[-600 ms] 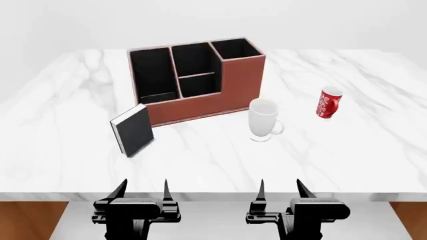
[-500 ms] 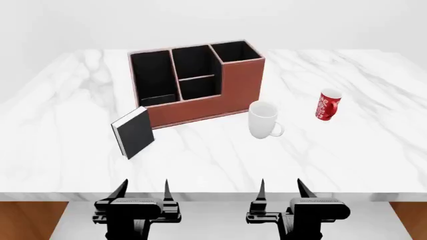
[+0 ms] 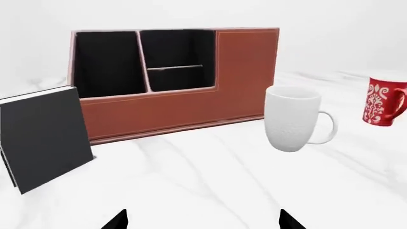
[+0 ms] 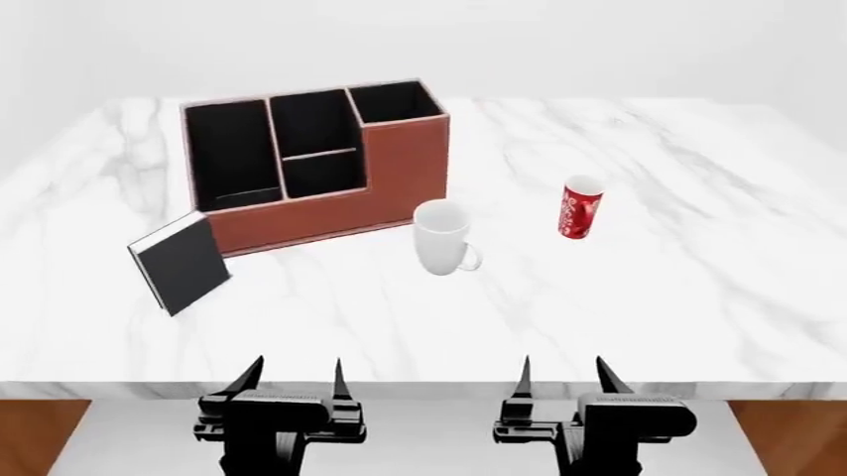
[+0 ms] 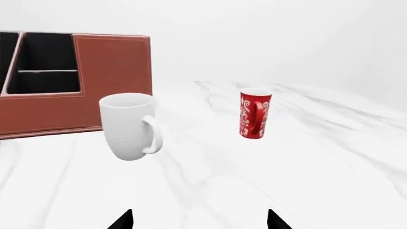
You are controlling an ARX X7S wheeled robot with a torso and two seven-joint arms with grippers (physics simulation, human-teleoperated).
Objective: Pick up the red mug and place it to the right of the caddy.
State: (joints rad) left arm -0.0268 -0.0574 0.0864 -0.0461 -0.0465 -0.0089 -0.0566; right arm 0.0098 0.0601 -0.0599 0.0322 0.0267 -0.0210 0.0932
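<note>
The red mug (image 4: 580,207) with white script stands upright on the marble table, right of the white mug and apart from it; it also shows in the right wrist view (image 5: 254,114) and the left wrist view (image 3: 383,101). The reddish-brown caddy (image 4: 317,203) with black-lined compartments stands at the back left; it also shows in the left wrist view (image 3: 241,71) and the right wrist view (image 5: 111,71). My left gripper (image 4: 294,377) and right gripper (image 4: 562,375) are open and empty, low at the table's near edge, far from the mug.
A plain white mug (image 4: 443,237) stands just right of the caddy's front corner. A small black book (image 4: 181,262) leans at the caddy's front left. The marble table (image 4: 688,297) reaches to the near edge above both grippers.
The whole head view has shifted: caddy, book and both mugs now sit further left in the picture. The white mug is still resting on the table. Both grippers stay open.
</note>
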